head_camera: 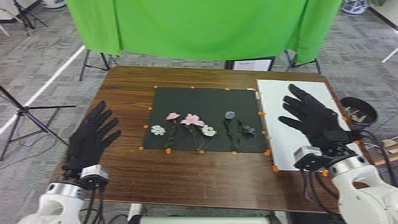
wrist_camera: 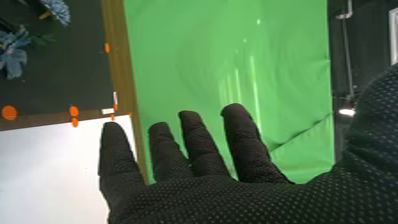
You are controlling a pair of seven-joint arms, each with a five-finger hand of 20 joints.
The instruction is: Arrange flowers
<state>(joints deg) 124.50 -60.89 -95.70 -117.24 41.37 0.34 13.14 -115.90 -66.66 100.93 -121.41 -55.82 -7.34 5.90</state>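
Evidently the right hand [head_camera: 313,116] is spread, fingers straight, above the white sheet [head_camera: 282,142]. Next to that, pink, white and bluish flowers [head_camera: 192,120] lie on the dark mat [head_camera: 209,97]; past them, by the brown surface's [head_camera: 133,185] left edge, the left hand [head_camera: 86,144] is spread too.

I'd call this a robotics lab, set up in a room with grey carpet [head_camera: 46,60]. Two arms stand at the near edge of a brown wooden table [head_camera: 195,177], the left one [head_camera: 55,200] and the right one [head_camera: 369,192], both white, with black cables at their wrists. Beyond the table's far edge hangs a green cloth [head_camera: 209,27], like a filming backdrop. A black tripod [head_camera: 25,112] stands on the floor off the left edge, and orange marks [head_camera: 275,168] dot the tabletop around a dark mat [head_camera: 204,99].
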